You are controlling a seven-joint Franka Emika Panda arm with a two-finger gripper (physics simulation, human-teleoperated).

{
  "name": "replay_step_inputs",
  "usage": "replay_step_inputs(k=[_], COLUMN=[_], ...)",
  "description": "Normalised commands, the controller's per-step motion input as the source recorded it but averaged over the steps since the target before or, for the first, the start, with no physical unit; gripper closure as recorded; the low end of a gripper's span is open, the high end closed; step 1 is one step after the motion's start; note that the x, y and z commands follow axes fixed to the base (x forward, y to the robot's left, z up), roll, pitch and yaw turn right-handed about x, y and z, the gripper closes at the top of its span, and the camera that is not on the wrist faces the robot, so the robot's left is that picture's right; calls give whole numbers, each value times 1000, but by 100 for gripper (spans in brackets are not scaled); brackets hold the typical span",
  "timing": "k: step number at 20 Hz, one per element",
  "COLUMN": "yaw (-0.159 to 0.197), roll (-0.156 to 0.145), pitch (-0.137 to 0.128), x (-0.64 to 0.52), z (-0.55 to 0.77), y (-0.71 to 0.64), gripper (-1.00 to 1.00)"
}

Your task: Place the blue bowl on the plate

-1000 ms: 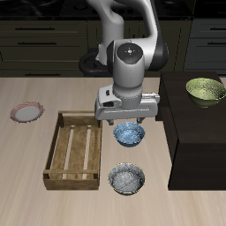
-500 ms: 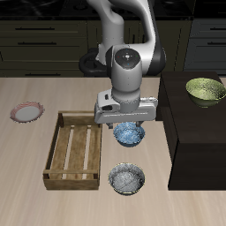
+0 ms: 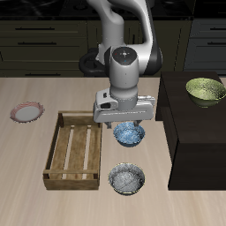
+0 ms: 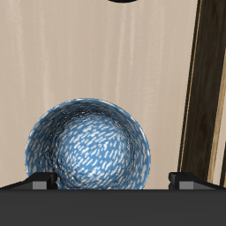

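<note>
The blue bowl [image 3: 131,135] [image 4: 88,150], light blue with white mottling inside, sits upright on the table beside the wooden crate. My gripper [image 3: 126,124] [image 4: 113,181] hangs just above it and is open. In the wrist view its fingertips [image 4: 40,180] stand wide apart over one side of the bowl's rim, with nothing held between them. The plate [image 3: 27,112], with a pink-red rim and a pale centre, lies on the far side of the crate from the bowl.
A slatted wooden crate [image 3: 78,150] stands between the bowl and the plate. A greyer bowl [image 3: 128,178] sits nearer the table's front edge. A yellow-green bowl [image 3: 205,90] rests on a dark raised block [image 3: 199,141] beside the blue bowl.
The gripper has come down a little over the blue bowl and shifted slightly toward the crate. The bowl and plate have not moved.
</note>
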Motion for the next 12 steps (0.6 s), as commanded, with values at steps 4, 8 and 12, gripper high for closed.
replay_step_inputs(k=[4,8,12], yaw=[4,-9,-11], roll=[7,-26,-2], pitch=[-22,-12,43], x=[19,117,134], z=[-126,-135,-309], y=[16,-65,-7], gripper=[-100,-100,-100])
